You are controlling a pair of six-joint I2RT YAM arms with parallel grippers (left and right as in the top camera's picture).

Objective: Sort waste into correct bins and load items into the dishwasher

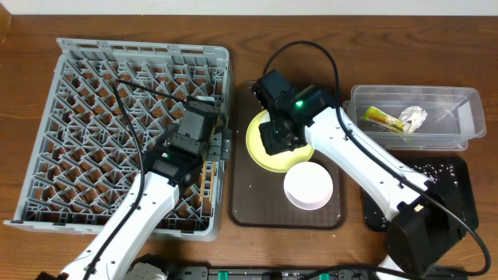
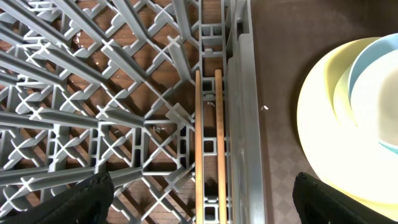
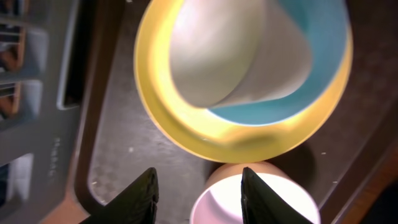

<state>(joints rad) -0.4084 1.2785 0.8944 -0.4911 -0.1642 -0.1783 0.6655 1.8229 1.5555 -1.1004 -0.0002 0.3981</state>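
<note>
Nearest the lens: right gripper point(image 3: 199, 193), fingers apart and gripping nothing, poised low over brown serving tray point(image 3: 118, 155), between rim of yellow plate point(image 3: 186, 134) and rim of white bowl point(image 3: 261, 202). Stacked on plate: light blue bowl point(image 3: 311, 68), small white cup point(image 3: 217, 50) lying tilted inside it. Across the table, left gripper point(image 2: 208, 199) spread wide and empty above right wall of grey dish rack point(image 1: 93, 117), directly over pair of chopsticks point(image 2: 208, 143) lying side by side in the channel along that wall. Wrapper point(image 1: 381, 118) and tissue point(image 1: 414, 117) in clear tub point(image 1: 459, 128); pale food scraps point(image 1: 436, 167) scattered in black tray point(image 1: 459, 202).

Judged by looks: crockery rigid, glossy, probably slippery and prone to chipping. Cup light and free to roll inside bowl, so best lifted first, pinched across its wall. Bowls best taken at the rim, one finger in, one out. Plate flat on tray, only its raised edge to catch.

Room tight around the stack: rack wall close on one side, white bowl just beside on the other, tray lip all round. Plenty of open lattice in rack for landing, though left arm hangs over the near corner.
</note>
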